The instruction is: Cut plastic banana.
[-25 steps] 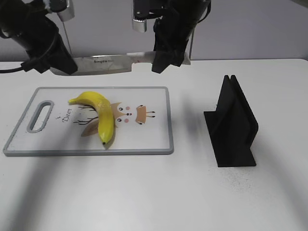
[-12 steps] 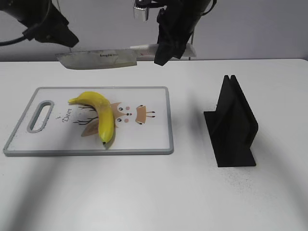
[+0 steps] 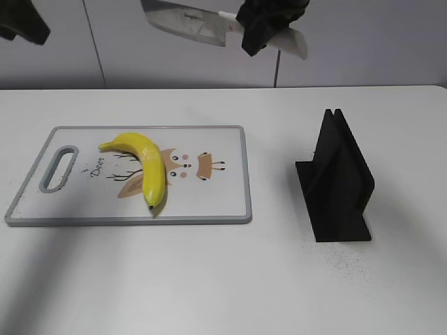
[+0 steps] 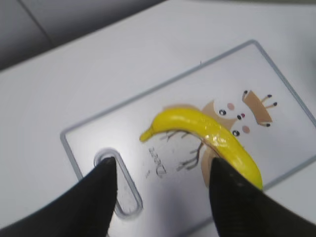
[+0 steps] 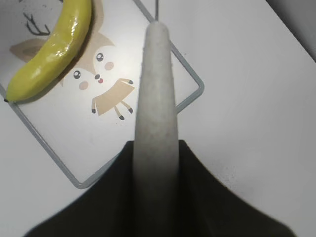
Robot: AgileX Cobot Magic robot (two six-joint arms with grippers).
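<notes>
The plastic banana lies curved on the white cutting board, stem to the left. It also shows in the left wrist view and the right wrist view. My right gripper is shut on the white handle of a knife and holds it high above the board's back edge, blade pointing left. My left gripper is open and empty, high above the board's left part; only its tip shows at the top left of the exterior view.
A black knife stand stands on the white table right of the board. The board has a handle slot at its left end and a printed deer picture.
My right gripper has lifted the knife up and to the right, well above the board. My left gripper has risen up and left, almost out of the exterior view. The banana has not moved.
</notes>
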